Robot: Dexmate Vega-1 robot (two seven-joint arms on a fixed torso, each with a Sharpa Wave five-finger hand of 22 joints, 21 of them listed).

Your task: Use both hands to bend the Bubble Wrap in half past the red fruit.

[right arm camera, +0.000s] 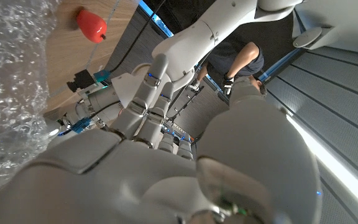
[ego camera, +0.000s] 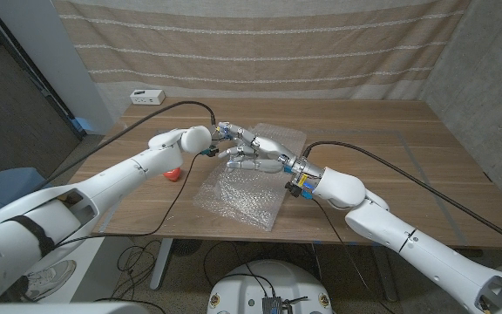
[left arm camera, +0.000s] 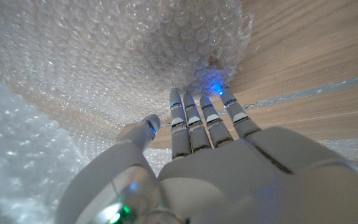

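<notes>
Closest in, the left robot hand [left arm camera: 229, 168] has its fingers [left arm camera: 194, 121] pushed into the bubble wrap [ego camera: 247, 187]; a true grip, can't tell. The right robot hand [ego camera: 264, 157] meets it mid-worktop [ego camera: 408, 166], grip also unclear. The red fruit [ego camera: 173, 174] sits near the sheet's left edge. Light, floppy, slippery stuff: pinch an edge.

Fruit [ego camera: 173, 174] lies left of bubble wrap [ego camera: 238, 199], seemingly just apart.

We count one sheet of bubble wrap [ego camera: 249, 185], one red fruit [ego camera: 173, 174], one small white box [ego camera: 147, 96] and two robot hands, left hand [ego camera: 230, 133] and right hand [ego camera: 257, 158], on the counter [ego camera: 390, 166].
</notes>
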